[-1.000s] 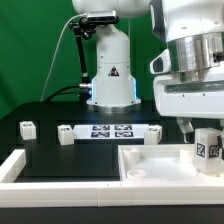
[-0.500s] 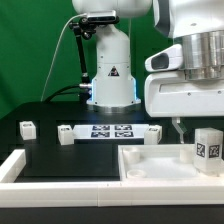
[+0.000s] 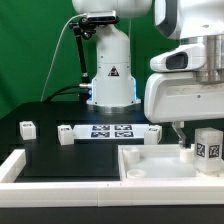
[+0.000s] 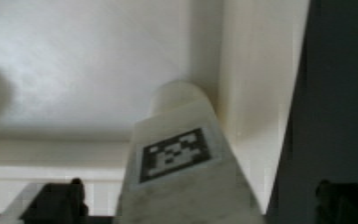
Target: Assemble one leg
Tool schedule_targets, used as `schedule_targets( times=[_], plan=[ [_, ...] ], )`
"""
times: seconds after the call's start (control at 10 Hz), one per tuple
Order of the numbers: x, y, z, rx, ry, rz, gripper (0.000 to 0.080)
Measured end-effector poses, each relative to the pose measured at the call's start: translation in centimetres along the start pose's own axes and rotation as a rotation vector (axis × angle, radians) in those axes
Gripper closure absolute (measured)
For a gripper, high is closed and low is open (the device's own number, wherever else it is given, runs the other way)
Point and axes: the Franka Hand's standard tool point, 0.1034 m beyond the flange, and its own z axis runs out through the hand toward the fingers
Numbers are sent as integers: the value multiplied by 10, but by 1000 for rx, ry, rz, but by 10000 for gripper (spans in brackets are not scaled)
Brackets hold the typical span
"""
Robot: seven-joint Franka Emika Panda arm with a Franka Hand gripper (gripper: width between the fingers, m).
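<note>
At lower right, the gripper [image 3: 186,92] has turned; jaws spread near the blocky white plastic leg [image 3: 208,150].

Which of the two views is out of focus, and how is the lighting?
Exterior view: fairly sharp and evenly lit, the leg distinct. Wrist view: soft focus, the leg's edges blurred, the pincer only dark shapes at the frame edge.
</note>
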Motion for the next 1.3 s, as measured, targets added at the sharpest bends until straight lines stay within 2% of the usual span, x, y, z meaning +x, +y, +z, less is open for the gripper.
schedule_targets(
  times=[0.2,0.3,0.4,0.5,0.6,0.8,1.0,1.2,1.3],
  plan=[
    [0,5,0,0,-4,-62,151],
    [0,4,0,0,-4,-60,246],
    [0,4,0,0,-4,-60,381],
    [0,4,0,0,-4,-61,381],
    [0,4,0,1,-4,-43,509],
    [0,4,0,2,-4,-24,509],
    [1,4,2,3,4,268,509],
    [2,3,3,-6,46,561,509],
    [2,4,3,2,59,668,509]
  ],
)
